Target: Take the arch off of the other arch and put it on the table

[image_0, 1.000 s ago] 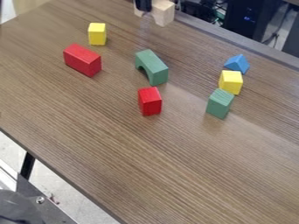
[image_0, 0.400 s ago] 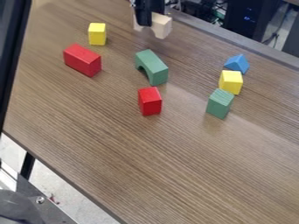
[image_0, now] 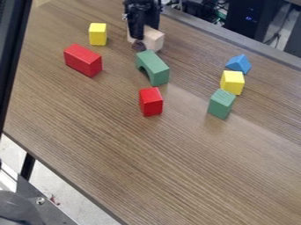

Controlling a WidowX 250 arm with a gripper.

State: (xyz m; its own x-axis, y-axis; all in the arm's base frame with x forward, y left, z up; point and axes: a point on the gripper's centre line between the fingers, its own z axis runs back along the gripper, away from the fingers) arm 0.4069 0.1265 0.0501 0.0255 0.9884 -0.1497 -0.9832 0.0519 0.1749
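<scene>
- So the pincer [image_0: 139, 43] is just beyond the far end of the green arch [image_0: 154, 66], and it looks to be pinching the pale wooden arch [image_0: 155, 39].
- That wooden arch is off the green one, right by its far end. Can't tell if it's touching the worktop [image_0: 141, 162] or hanging a bit above it.
- Green arch is standing upright on its two feet on the worktop, nothing stacked on it.
- Long red block [image_0: 83, 60] is lying left of the green arch as you look at it, well apart from it.
- Yellow block [image_0: 97, 34] is further back and also left of the green arch, beyond the long red one.
- Short red block [image_0: 151, 102] is just in front of the green arch's near end.
- Off to the right of the green arch there's kind of a row going away from you: green block [image_0: 222, 104], second yellow block [image_0: 232, 82], then a blue triangle [image_0: 239, 63]. Can't really tell if those three touch.
</scene>
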